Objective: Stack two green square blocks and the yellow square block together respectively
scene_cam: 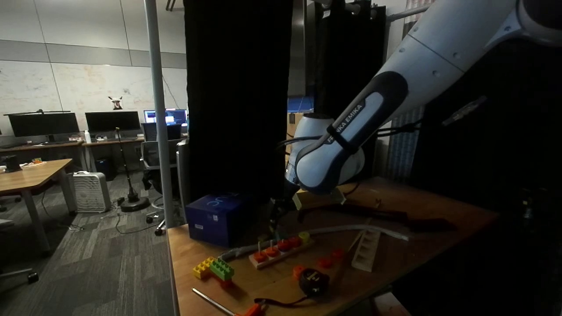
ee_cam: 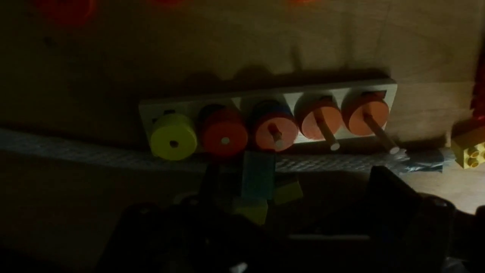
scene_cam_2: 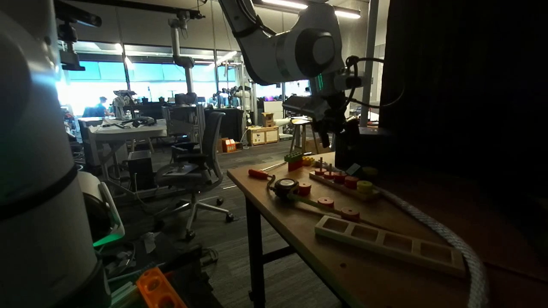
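While the black gripper [ee_cam: 294, 169] hangs with its fingers spread well apart, a blue-green block [ee_cam: 258, 174] shows between them in the wrist view, its smooth face longer than wide, its long axis pointing at the pegged board [ee_cam: 295, 99] and nearly square to that board's length. One yellowish block [ee_cam: 288, 192] sits slantwise just beside it; a second yellowish block [ee_cam: 253, 212] shows at its lower end. Gloom muddies their true colours. Coarse woven rope [ee_cam: 94, 152] runs alongside the pale wood and its round, drilled rings [ee_cam: 173, 131].

windows [scene_cam_2: 147, 72] glare, but the wrist view is dim.
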### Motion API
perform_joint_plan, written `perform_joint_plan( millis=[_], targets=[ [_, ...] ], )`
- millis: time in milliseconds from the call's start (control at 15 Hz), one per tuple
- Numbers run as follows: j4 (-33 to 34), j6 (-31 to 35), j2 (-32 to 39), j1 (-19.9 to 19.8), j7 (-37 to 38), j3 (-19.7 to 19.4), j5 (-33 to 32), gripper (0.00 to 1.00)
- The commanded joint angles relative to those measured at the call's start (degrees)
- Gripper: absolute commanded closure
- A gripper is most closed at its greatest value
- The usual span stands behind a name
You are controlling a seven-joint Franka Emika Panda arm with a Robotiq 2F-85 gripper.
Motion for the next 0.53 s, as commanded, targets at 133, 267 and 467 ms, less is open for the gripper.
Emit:
perform_joint_plan(
  millis=[133,267,467],
  targets=[
    [9.1,1.7,9.6,1.9,0.9,-2.8,1.9,0.0],
    [11.3,1.5,12.2,2.0,0.6,-3.6,2.5,0.0],
    [14.7,0.8,15.8,2.4,0.6,-4.8,3.1,0.0]
  ],
)
